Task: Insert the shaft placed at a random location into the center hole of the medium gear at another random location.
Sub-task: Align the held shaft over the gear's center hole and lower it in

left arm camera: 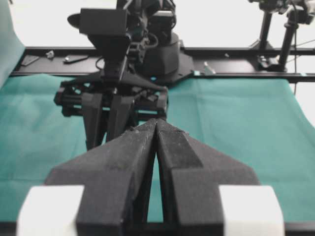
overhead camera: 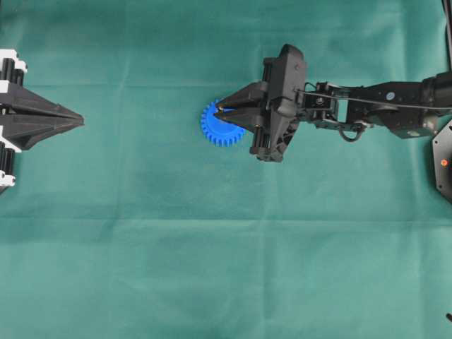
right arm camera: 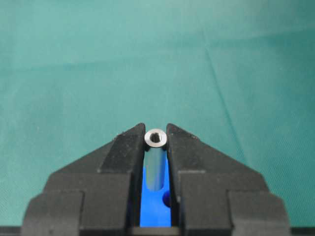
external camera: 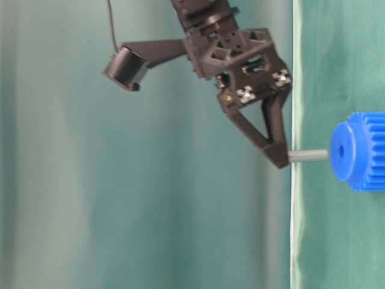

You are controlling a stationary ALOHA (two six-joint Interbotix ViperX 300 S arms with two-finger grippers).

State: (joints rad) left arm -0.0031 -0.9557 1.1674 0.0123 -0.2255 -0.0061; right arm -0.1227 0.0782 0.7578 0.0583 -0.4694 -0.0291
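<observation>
A green cloth covers the whole table, creased in faint lines. The right arm reaches in from the right edge toward the middle; its base is cut off by the frame. The left arm shows only as its gripper at the left edge, well apart from everything else, with its body out of the overhead view. In the left wrist view its two fingers meet at the tips, so it is closed and holds nothing.

The right gripper hangs over the gear, which lies flat on the cloth a little above the table's middle. From overhead the gripper hides the gear's upper right part, hub and all. The table-level view is turned sideways, so the cloth runs down its right side and part of the gear is cut off at the right edge.

The right jaws are clamped on the shaft, gripping its top end. In the right wrist view the shaft's end face sits between the fingertips, blue showing below. In the table-level view its free end points at the hole, just short of the hub; whether it touches is hard to make out.
</observation>
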